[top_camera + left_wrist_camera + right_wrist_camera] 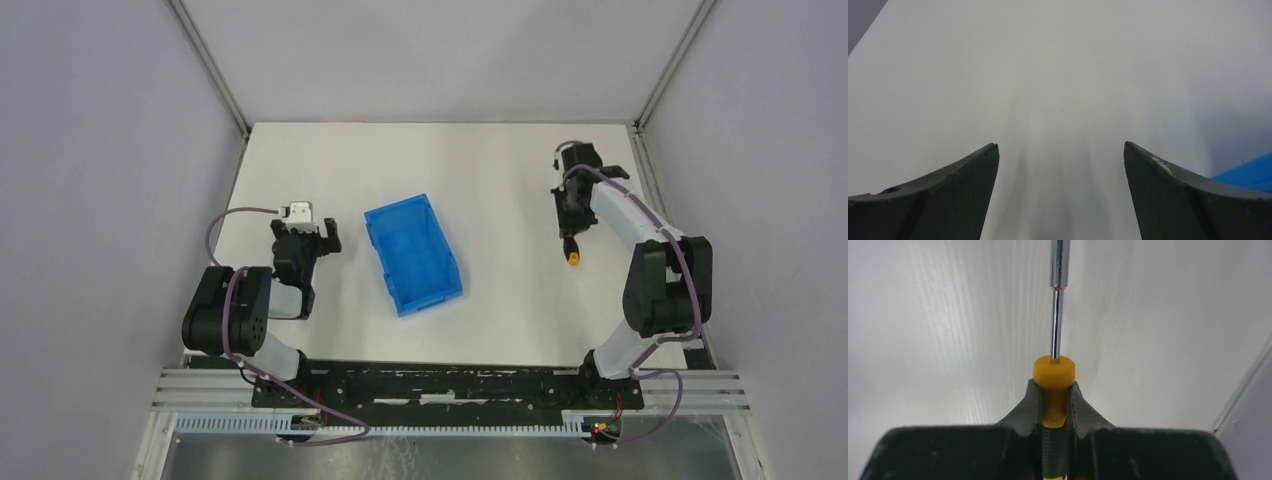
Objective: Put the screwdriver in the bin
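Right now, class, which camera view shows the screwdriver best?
Right wrist view: the screwdriver is close up, handle clamped in the right gripper, shaft clear. Top view shows it tiny; the left wrist view, not at all.

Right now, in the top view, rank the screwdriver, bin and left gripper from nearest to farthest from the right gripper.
1. Screwdriver: clamped in the right gripper, table's right side.
2. Blue bin: mid-table, to its left.
3. Left gripper: far left, beyond the bin, open.
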Tool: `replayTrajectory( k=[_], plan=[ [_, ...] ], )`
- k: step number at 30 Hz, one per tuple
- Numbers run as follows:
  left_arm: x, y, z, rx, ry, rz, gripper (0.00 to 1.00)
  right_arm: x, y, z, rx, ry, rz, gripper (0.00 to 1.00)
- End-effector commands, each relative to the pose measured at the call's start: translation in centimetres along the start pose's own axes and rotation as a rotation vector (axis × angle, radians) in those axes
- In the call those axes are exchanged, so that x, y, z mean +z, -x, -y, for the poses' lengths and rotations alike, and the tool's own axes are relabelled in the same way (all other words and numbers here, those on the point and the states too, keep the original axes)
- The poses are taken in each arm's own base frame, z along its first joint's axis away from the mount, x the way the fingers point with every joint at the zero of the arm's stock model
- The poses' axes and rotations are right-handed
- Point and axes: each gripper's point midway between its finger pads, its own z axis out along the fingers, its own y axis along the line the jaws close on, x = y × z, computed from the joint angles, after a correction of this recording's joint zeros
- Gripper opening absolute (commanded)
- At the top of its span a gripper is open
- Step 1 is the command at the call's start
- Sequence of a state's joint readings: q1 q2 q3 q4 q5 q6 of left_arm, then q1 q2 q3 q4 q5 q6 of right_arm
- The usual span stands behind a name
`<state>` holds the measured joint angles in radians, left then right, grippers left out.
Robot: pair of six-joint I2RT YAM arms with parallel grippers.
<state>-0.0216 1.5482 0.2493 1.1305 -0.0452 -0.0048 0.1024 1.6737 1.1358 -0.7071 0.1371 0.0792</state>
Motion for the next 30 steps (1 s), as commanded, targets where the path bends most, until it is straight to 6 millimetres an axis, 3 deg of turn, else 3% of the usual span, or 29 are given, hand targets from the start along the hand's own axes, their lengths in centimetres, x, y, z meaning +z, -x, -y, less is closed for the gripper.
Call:
replayTrajectory(
  k=[1,5,9,12,13,16,18,20,22,30],
  plan=[
    [0.1,1.3,0.0,-0.024,-0.003,0.043,1.0,-11.2,4.9,2.2,-0.031,-0.029,0.134,0.0],
    [0.1,1.3,0.0,-0.024,-0.003,0.044,1.0,-16.8,7.5,3.8,0.078,-0.086,0.303,0.0],
    [0.1,1.3,0.0,-0.024,-0.002,0.044,1.0,-20.1,9.8,0.6,0.107,0.014,0.445,0.0],
    [0.1,1.3,0.0,-0.024,-0.002,0.044,1.0,-22.8,11.8,-7.1,0.018,0.141,0.563,0.0],
    [0.1,1.4,0.0,-0.024,-0.002,0.045,1.0,-23.6,12.1,-10.9,-0.038,0.21,0.593,0.0],
    [0.1,1.3,0.0,-0.023,-0.003,0.044,1.0,-27.0,11.6,-21.8,-0.206,0.401,0.683,0.0],
    [0.1,1.4,0.0,-0.024,-0.003,0.045,1.0,-28.5,10.8,-27.2,-0.305,0.447,0.735,0.0],
    [0.1,1.3,0.0,-0.024,-0.002,0.044,1.0,-28.4,10.4,-30.3,-0.379,0.432,0.756,0.0],
    [0.1,1.3,0.0,-0.023,-0.002,0.044,1.0,-26.6,9.7,-32.5,-0.44,0.415,0.756,0.0],
    [0.1,1.3,0.0,-0.024,-0.002,0.043,1.0,-13.9,4.4,-36.1,-0.594,0.375,0.643,0.0]
  ],
)
